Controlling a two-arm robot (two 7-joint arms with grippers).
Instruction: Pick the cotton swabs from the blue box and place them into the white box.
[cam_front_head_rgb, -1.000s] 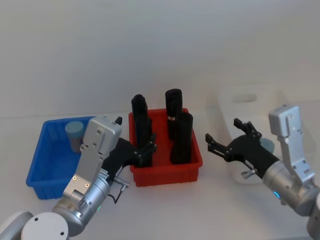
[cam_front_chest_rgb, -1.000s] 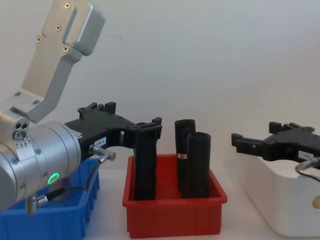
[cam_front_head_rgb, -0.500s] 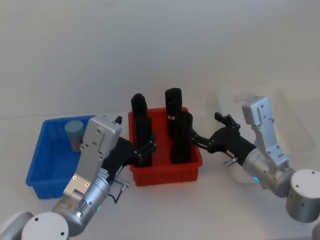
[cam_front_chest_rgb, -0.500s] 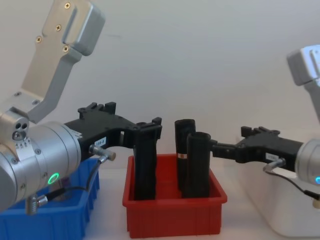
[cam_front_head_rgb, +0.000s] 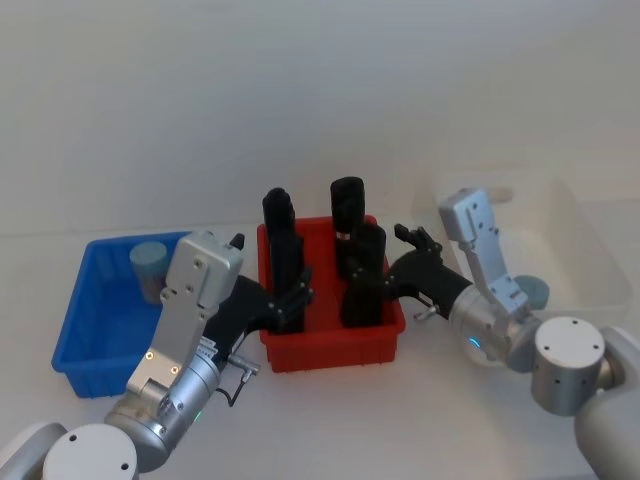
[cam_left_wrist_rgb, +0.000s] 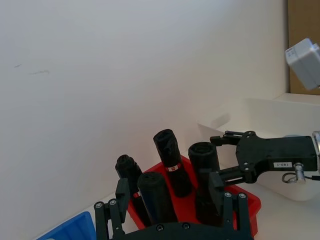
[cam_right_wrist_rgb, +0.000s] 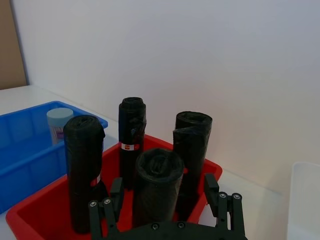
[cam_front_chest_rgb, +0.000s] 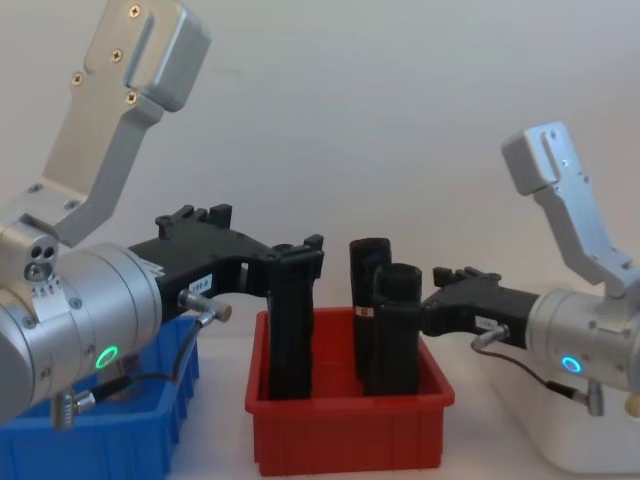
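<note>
Swinging from the white box (cam_front_head_rgb: 590, 235) at the frame's right, the right gripper (cam_front_head_rgb: 378, 283) now straddles a black roll (cam_front_head_rgb: 362, 272) at centre, fingers spread. One cotton swabs jar (cam_front_head_rgb: 149, 268) waits in the blue box (cam_front_head_rgb: 75, 325) at left; the left gripper (cam_front_head_rgb: 290, 300) hovers spread by the black rolls.

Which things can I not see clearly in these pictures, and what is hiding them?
Head view: the jar in the blue bin is too small to show its contents.
Head view: the right arm hides part of the second jar in the white tub.
Chest view: the left arm blocks the blue bin's inside.
</note>
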